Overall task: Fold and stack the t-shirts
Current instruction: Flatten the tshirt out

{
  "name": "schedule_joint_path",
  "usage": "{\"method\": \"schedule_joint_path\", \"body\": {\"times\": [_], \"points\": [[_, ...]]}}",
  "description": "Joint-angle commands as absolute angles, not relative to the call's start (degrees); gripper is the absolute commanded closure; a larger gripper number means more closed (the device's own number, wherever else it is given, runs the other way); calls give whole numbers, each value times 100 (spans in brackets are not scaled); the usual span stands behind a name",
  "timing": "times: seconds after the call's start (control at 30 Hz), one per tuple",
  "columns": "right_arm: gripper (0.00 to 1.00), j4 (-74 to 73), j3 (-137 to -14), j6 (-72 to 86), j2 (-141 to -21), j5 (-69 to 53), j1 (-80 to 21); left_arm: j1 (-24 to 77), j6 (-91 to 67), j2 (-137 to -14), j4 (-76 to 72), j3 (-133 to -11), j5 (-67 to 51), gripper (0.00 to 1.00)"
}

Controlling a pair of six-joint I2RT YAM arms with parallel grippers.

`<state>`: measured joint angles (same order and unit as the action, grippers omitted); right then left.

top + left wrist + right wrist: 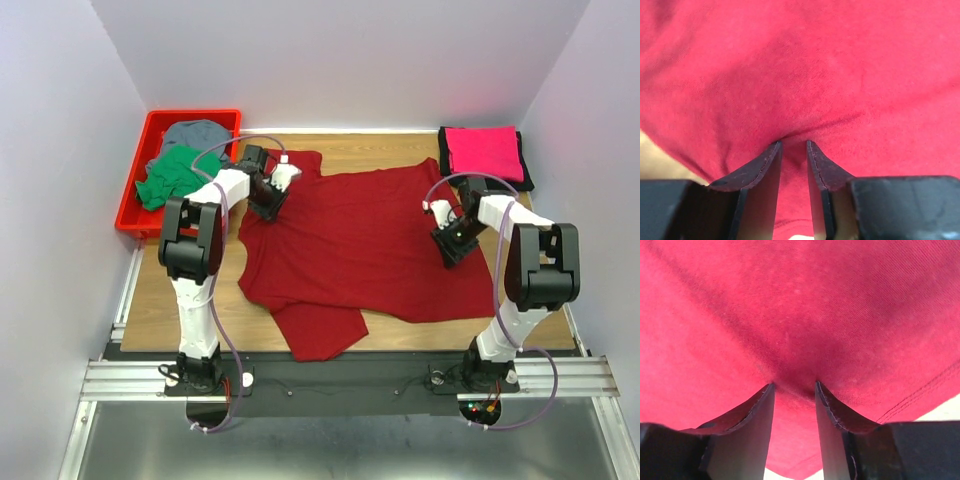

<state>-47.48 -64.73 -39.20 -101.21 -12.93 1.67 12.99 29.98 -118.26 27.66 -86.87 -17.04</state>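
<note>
A dark red t-shirt [360,240] lies spread out on the wooden table [400,145], one sleeve pointing to the near edge. My left gripper [268,205] presses down on its upper left part. In the left wrist view the jaws [794,144] stand close together with a puckered fold of red cloth [800,65] under them. My right gripper [455,245] is on the shirt's right side, near its hem. In the right wrist view the jaws [794,385] stand part open on the red cloth [800,305].
A red bin [130,190] at the back left holds a green shirt [172,175] and a grey shirt [195,133]. A folded pink shirt [485,152] lies on a folded black one [527,175] at the back right. White walls close in three sides.
</note>
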Motion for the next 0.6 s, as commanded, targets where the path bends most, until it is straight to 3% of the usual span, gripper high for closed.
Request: {"method": "schedule_joint_path", "body": {"times": [0.0,0.1,0.2,0.27,0.4,0.57], "points": [[54,-4843,-6521,-3552,-10125,-1572,-200,1213,2988,-12390,2812,-9446,-1231,63],[53,-4869,-6977,-3218,-10344,-1722,-246,1143,3032,-12568,2979,-10237,-1222,62],[51,-4957,-7364,-3050,-10389,-1705,-246,1072,3706,-11992,3435,-10512,-2193,45],[50,-5044,-7505,-3023,-10310,-1731,-246,1090,4129,-11429,3594,-10257,-2591,41],[48,-5194,-7585,-2901,-9942,-1784,-246,1274,5245,-9908,4314,-8987,-3251,36],[48,-5352,-7436,-2918,-9765,-1645,-246,2362,5836,-8115,4940,-7020,-3296,39]]}}
